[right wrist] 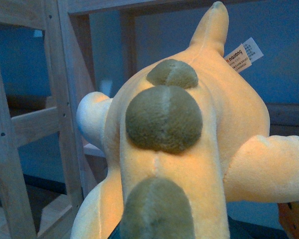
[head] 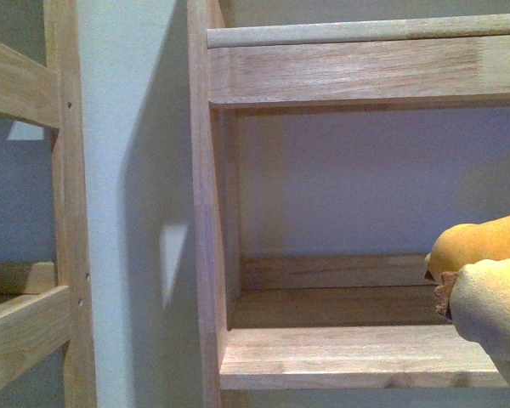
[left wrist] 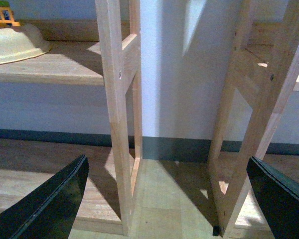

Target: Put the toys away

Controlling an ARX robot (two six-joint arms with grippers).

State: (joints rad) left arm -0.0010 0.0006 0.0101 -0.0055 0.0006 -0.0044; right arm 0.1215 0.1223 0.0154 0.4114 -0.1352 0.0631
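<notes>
Looks light, soft and squashy: plump orange-yellow plush toy (right wrist: 189, 149) up close before the wooden shelf (head: 357, 357), best pinched deep across the body, not a floppy limb — right gripper jaws hidden, cannot tell; left gripper (left wrist: 165, 160) gaping, empty.

Two light wooden shelf units are standing on a pale wood floor (left wrist: 164, 209), one on each side of a strip of white wall (head: 127, 212). The unit (head: 206, 212) right of that wall is showing a lower board (head: 348, 357). A plush toy (head: 484, 280) is hanging over the end of the board farthest from the wall; whether it is resting there cannot be told. In the left wrist view, a shelf board (left wrist: 50, 67) is carrying a cream bowl (left wrist: 15, 45), with a small orange thing (left wrist: 2, 16) lying behind it.
</notes>
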